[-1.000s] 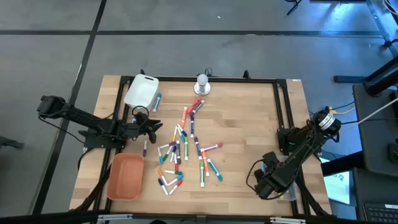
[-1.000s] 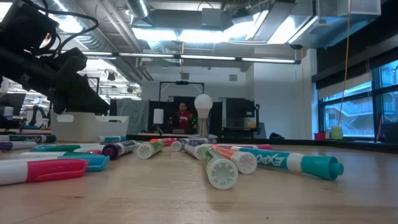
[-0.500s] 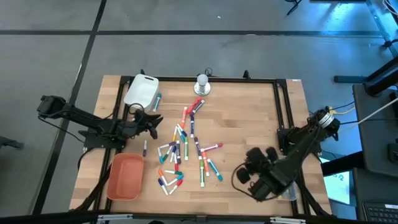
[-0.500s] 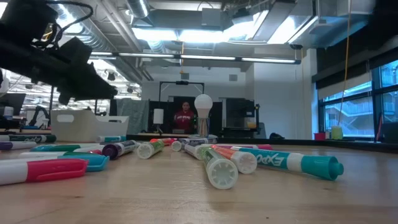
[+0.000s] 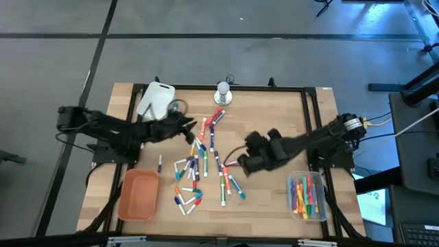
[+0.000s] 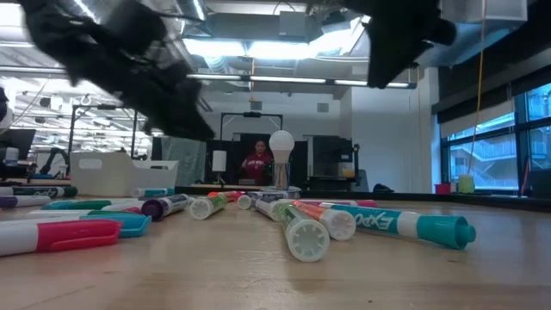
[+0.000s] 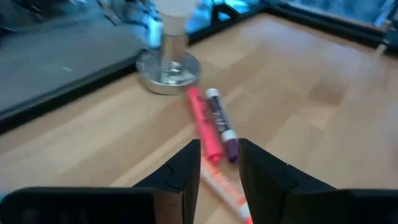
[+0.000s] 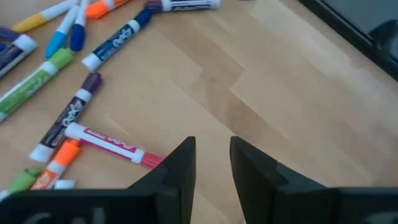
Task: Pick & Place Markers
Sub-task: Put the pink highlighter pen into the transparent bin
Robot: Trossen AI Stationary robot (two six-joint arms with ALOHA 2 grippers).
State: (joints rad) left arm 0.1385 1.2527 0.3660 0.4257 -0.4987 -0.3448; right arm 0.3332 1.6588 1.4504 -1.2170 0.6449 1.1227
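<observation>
Markers (image 5: 199, 165) — scattered mid-table, ungrasped. Left gripper (image 5: 190, 125) above their upper end, fingers (image 7: 186, 168) slightly parted, empty. Right gripper (image 5: 236, 165) beside pink-capped marker (image 8: 112, 146) — fingers parted, empty.

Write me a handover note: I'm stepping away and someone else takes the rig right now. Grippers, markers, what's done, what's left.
Left gripper: open, empty, above the markers near the pile's far end.
Right gripper: open, empty, by the pink marker.
Done: several markers lie in the clear tray on the right.
Left: dozens are loose mid-table; the orange tray looks empty.
</observation>
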